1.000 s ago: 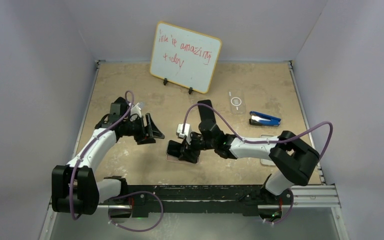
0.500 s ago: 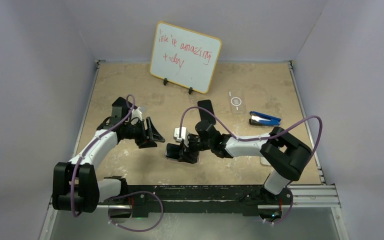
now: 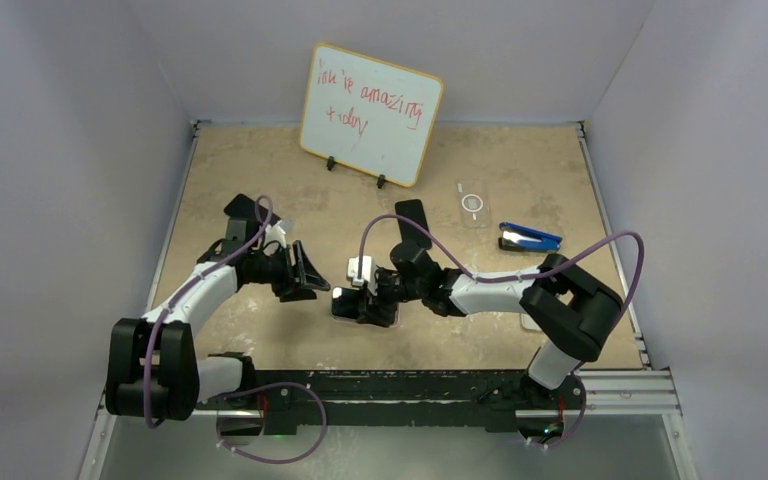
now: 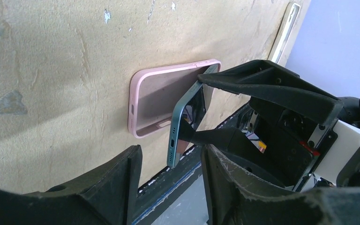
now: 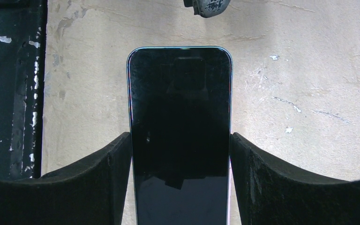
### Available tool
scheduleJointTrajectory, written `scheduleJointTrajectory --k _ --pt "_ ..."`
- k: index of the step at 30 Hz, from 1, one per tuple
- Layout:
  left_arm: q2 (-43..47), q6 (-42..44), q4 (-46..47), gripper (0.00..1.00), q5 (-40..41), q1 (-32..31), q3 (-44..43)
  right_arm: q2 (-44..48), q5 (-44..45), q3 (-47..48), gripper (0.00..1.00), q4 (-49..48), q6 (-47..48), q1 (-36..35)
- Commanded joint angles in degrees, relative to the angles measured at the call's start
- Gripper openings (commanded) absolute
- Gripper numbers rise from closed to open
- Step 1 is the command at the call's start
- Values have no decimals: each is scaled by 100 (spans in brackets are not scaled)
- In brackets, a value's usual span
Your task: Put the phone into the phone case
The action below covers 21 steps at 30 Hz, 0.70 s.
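Observation:
My right gripper [image 5: 179, 138] is shut on the phone [image 5: 180, 93], clamping its two long edges, dark screen toward the camera. In the left wrist view the phone [image 4: 185, 124] has a teal frame and stands tilted: its far end rests in the pink phone case [image 4: 159, 96] lying open on the table, and its near end is raised. My left gripper [image 4: 171, 154] is open and empty, just left of the phone's raised end. From above, the left gripper [image 3: 305, 275] faces the right gripper [image 3: 368, 300] across the phone [image 3: 343, 298]; the case is mostly hidden there.
A whiteboard [image 3: 370, 113] stands at the back. A clear case [image 3: 473, 205] and a blue tool [image 3: 530, 238] lie at the back right. The black front rail [image 3: 410, 385] runs close in front of the phone's near side.
The left gripper has moved down and its jaws have narrowed a little. The right gripper has shifted slightly left with the phone.

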State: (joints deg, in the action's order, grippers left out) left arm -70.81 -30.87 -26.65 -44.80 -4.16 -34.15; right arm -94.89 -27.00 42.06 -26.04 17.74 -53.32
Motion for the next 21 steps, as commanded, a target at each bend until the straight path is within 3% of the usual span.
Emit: scheduleJointTrajectory --k 1,13,21 --pt "-21 -2 266 51 -137 5 34 129 -46 -42 49 -465 281 -11" --pt "-321 -445 1047 49 -477 -98 439 113 162 -638 50 -1208 264 -12" --pt "-536 -660 1361 49 -213 -491 480 213 449 -688 50 -1459 -28 -6"
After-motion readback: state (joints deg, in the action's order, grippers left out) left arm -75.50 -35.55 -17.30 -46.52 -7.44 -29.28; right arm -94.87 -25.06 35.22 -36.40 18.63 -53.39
